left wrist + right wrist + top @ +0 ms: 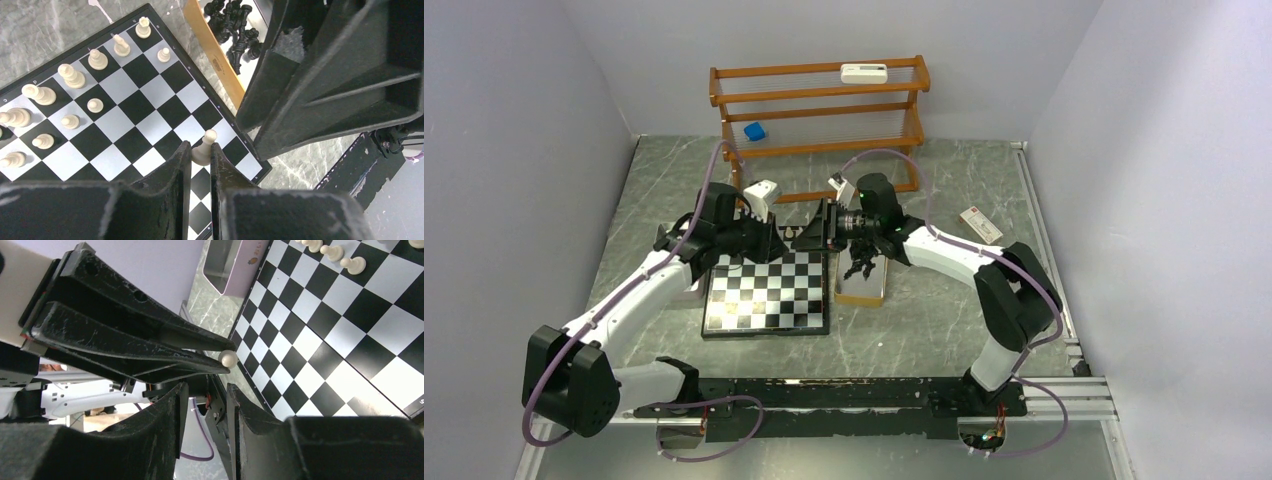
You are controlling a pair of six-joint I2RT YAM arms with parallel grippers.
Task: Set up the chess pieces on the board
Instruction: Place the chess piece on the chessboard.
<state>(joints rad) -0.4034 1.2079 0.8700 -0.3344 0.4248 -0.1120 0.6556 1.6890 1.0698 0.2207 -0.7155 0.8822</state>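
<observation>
A small cream plastic pawn (204,148) is pinched in the left claw (201,146). The two fingers are closed on its lower body, and its round head sticks out past the tips. The pawn is seen at 6 o'clock in the left wrist view. It is held over the flat square board of shiny black and silver-white squares (150,127), close to the edge on the tray side. Whether its foot touches the board cannot be told.

The right claw (205,390) is opened only a little, and nothing is held in it. It is found just beside the left claw.

Other cream pieces (72,76) are stood on the board at 9 to 11 o'clock in the left wrist view. A heap of black pieces (232,25) is seen in the long shiny tray with a gold-coloured rim (215,57). The tray is laid on the grey marble bench (40,30), at 3 o'clock from the board in the top view.

The pawn is judged to be very light, hard and smooth. It could slip or twist if it were squeezed on its round head. It is best taken at the thin waist, just above the wide foot. The board looks slippery, so the pawn should be set down straight and let go gently, or it may be tipped over.
</observation>
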